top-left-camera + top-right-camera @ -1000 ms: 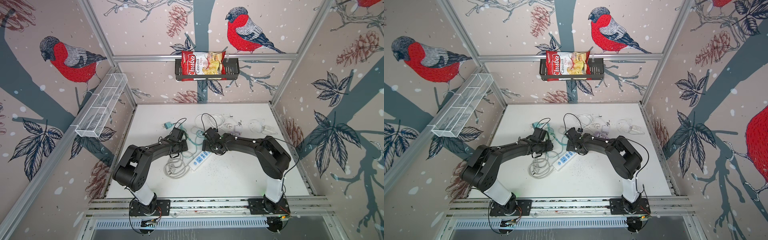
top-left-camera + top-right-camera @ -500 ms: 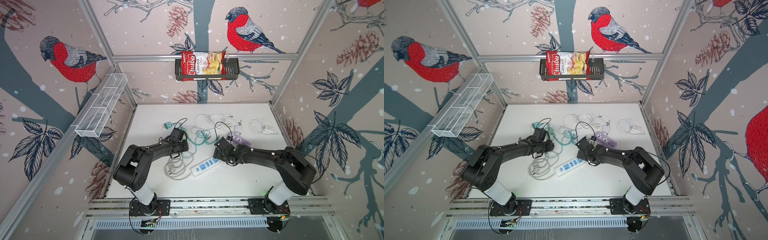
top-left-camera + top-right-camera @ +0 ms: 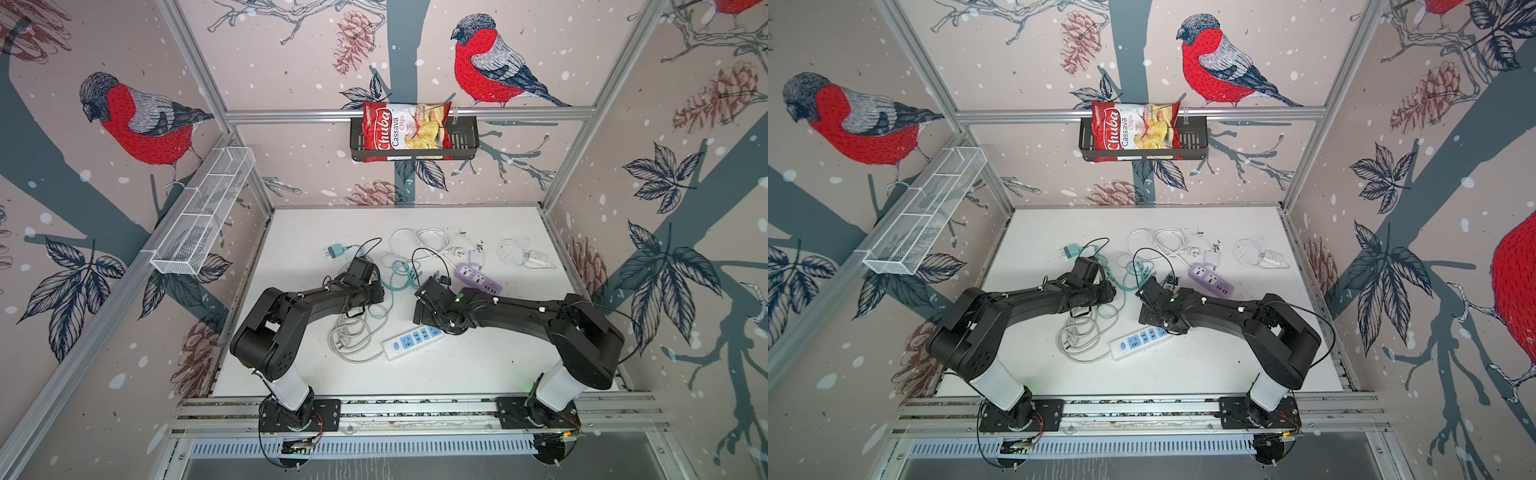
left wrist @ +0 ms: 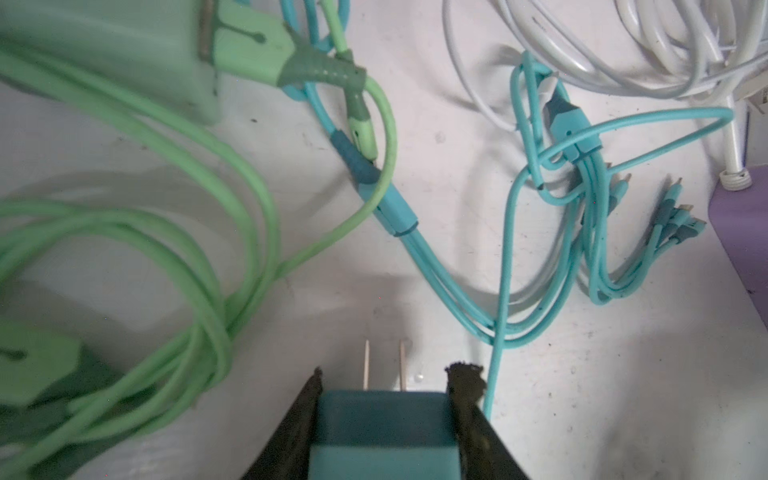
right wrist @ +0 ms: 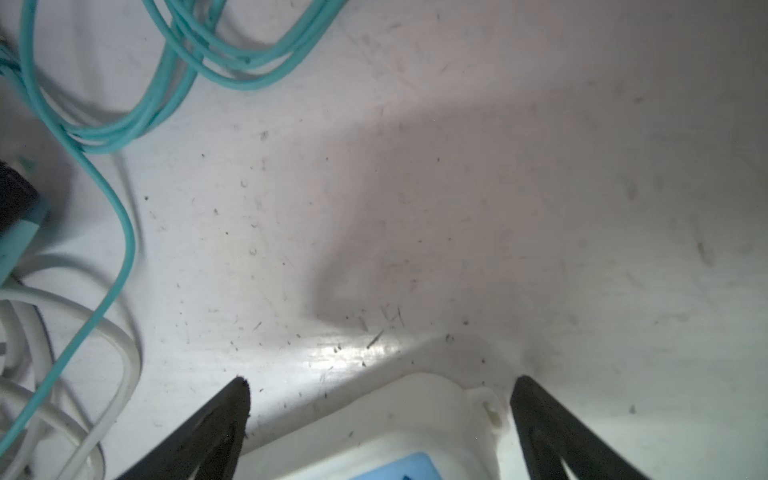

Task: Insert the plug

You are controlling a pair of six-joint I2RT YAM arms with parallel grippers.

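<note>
- Left of the desk's [image 3: 457,374] centre, left gripper [image 4: 390,372] – pinching the teal plug [image 4: 382,428] by its two side faces, one black finger [image 4: 303,415] on each.
- Plug's two metal prongs [image 4: 367,365] stick out past the fingertips, over bare desk; a shadow lies under them. Whether the plug touches the surface: cannot tell.
- Teal cable [image 4: 503,257] runs along the desk just beside the plug on one side, then loops off into a bundle with several small connectors at its ends.
- Pale green cable [image 4: 249,183], coiled, lies on the other side of the plug, blurred close to the lens.
- Right gripper [image 5: 383,385] – jaws spread wide, nothing held. Fingers straddle one end of the white power strip [image 5: 415,419]; one finger stands clear of it, the other just beside its corner tab.
- Both top views show the strip [image 3: 411,338] [image 3: 1140,338], blue sockets facing up, lying slantwise between the desk's centre and its front edge, its grey-white cord [image 3: 353,336] coiled toward the left edge.
- Plug and strip: apart, not mated.
- Purple power strip [image 3: 478,279] lies beyond the right wrist, toward the back right corner.
- White cables [image 3: 419,241] are heaped near the back edge; a second teal plug [image 3: 336,251] lies loose toward the back left.
</note>
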